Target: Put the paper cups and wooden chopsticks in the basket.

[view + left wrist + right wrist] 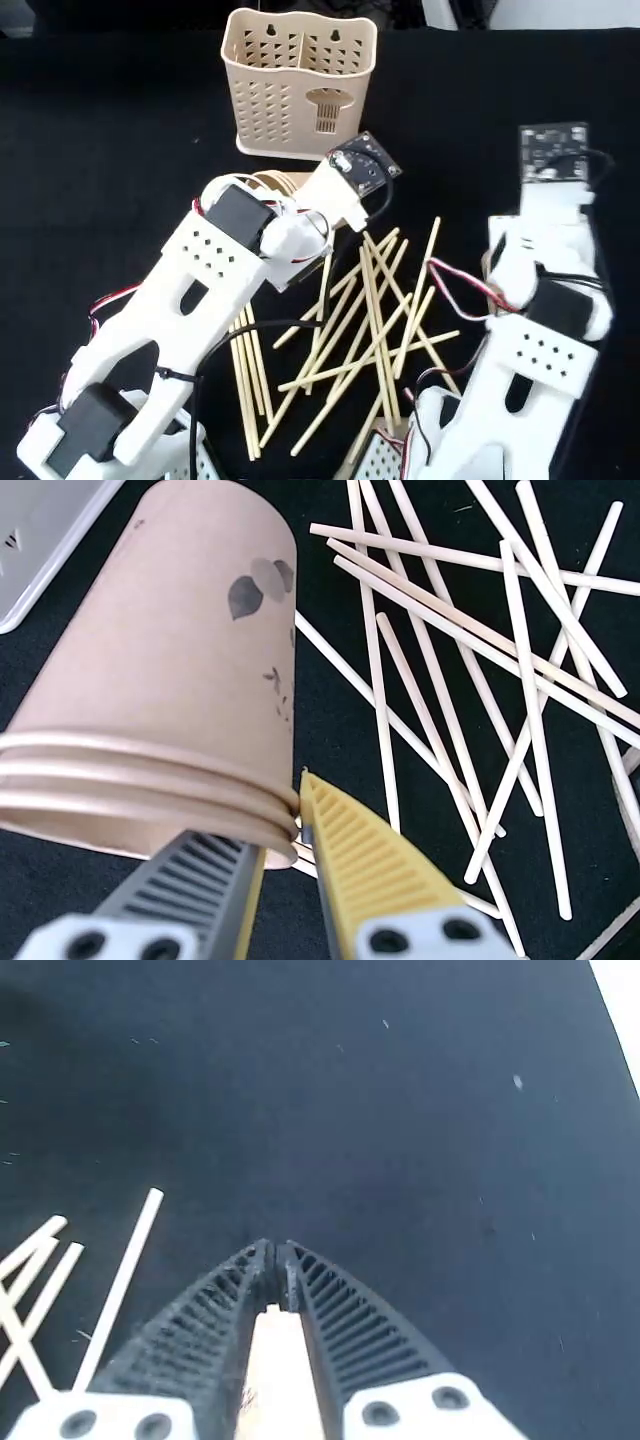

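Plainly, the left gripper pinched the rim of the stacked paper cups, which lay on their side just ahead of it. Wooden chopsticks sprawled beside its yellow finger; the basket stood beyond the cups. The right gripper, pressed together, hung over the black table.

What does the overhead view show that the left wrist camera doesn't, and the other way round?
High view: the upright basket with its two compartments, and the right arm. Left wrist view: the left gripper closed on the rim of the stacked cups, plus their leaf print. Both: the chopsticks scattered on the black table.
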Motion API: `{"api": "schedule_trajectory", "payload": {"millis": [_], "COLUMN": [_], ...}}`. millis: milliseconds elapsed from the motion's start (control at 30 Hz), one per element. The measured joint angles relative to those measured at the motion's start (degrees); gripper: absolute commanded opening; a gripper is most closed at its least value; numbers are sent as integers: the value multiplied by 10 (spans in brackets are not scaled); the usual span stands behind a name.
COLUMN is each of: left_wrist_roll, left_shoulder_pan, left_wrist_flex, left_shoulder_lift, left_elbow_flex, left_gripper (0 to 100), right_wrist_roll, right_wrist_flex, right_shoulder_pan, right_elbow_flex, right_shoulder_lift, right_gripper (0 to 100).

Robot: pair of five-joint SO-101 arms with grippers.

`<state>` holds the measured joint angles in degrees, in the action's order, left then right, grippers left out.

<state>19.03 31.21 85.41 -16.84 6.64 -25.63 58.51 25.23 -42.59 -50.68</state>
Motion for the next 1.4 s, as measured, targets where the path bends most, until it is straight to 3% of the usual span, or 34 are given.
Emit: {"api": "schedule_trajectory", "payload": {"millis": [167, 367, 600, 733, 967, 1400], "left_wrist_roll": [0, 0, 0, 0, 0, 0], "left_shoulder_pan": [0, 0, 0, 0, 0, 0], "left_wrist_flex": [8, 8, 8, 8, 8, 8], "left_shoulder_lift": [0, 0, 0, 0, 0, 0], "left_elbow_flex": [0, 0, 0, 0, 0, 0], "left_gripper": [29, 29, 29, 29, 29, 29], "right_wrist_roll": [-1, -2, 11, -18, -76, -90], "right_wrist_flex": [58, 156, 237, 270, 256, 178], "right_shoulder_pan": [30, 59, 59, 60, 83, 88], "right_elbow_flex": [-17, -37, -41, -80, -171, -247], "right_shoulder_lift": [-8, -9, -17, -70, -190, -178], "right_gripper": [250, 193, 191, 191, 191, 191]}}
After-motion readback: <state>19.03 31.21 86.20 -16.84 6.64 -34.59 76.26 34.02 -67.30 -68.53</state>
